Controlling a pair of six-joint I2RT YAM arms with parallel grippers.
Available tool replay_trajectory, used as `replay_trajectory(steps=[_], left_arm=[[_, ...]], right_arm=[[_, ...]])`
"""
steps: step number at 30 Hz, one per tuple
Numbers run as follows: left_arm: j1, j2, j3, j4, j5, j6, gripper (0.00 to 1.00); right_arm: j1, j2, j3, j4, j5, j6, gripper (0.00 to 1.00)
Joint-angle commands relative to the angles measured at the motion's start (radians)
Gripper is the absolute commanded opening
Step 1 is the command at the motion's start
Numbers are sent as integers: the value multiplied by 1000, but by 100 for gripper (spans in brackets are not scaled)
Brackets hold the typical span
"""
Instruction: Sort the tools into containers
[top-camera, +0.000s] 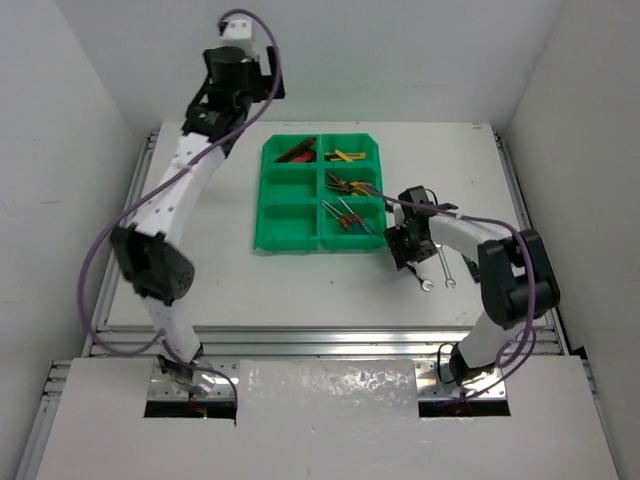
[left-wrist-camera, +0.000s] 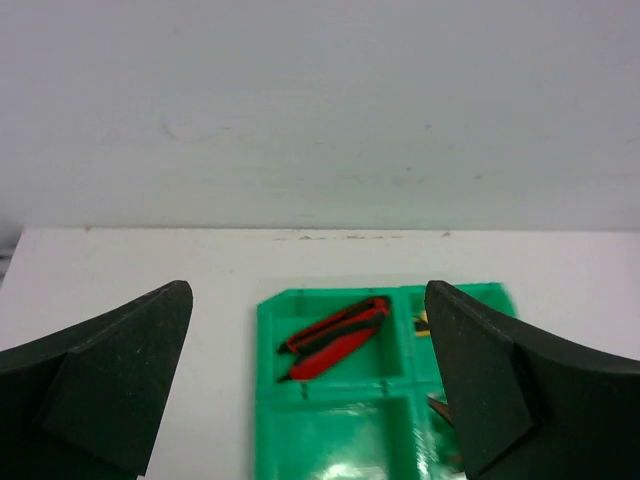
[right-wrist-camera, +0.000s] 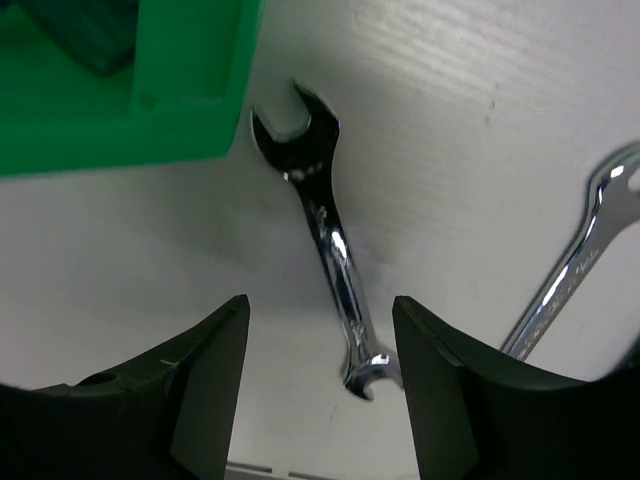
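I have the green tray (top-camera: 262, 205) sitting mid-table, and the two wrenches lie on the bare table (top-camera: 300, 290) off its near right corner, at about 4 o'clock from the tray's centre. The right gripper (right-wrist-camera: 322, 305) is down over the nearer one. On its wrist camera the wrench (right-wrist-camera: 335, 265) runs from an open end at 11 o'clock, just beside the tray's corner, to its other end at 5 o'clock. The dark fingers (right-wrist-camera: 210, 390) are parted to either side of the shank. I see a clear gap on the left side, while the lower end sits very close to the right finger and I cannot tell whether they touch. The second wrench (right-wrist-camera: 575, 275) lies apart at 3 o'clock, slanting up to the right. The left gripper (left-wrist-camera: 308, 320) is held high toward 11 o'clock of the tray, near the back wall (left-wrist-camera: 320, 110), with its fingers (left-wrist-camera: 120, 380) spread wide and nothing between them. In the tray, the far left bin holds red-and-black tools (top-camera: 297, 152) and the far right bin yellow-and-black knives (top-camera: 343, 156). The middle right bin has yellow-handled pliers (top-camera: 345, 185) and the near right bin has screwdrivers (top-camera: 347, 215).
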Motion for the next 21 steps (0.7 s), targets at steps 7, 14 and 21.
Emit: replay_trajectory(steps=[7, 14, 21], left_arm=[[-5, -493, -479, -30, 4, -367, 100], [-6, -630, -615, -64, 3, -361, 100], [-8, -785, -761, -21, 62, -398, 100]], right_arm=[[-49, 215, 101, -50, -29, -23, 48], [-55, 259, 71, -70, -5, 0, 0], [-42, -30, -2, -53, 43, 74, 0]])
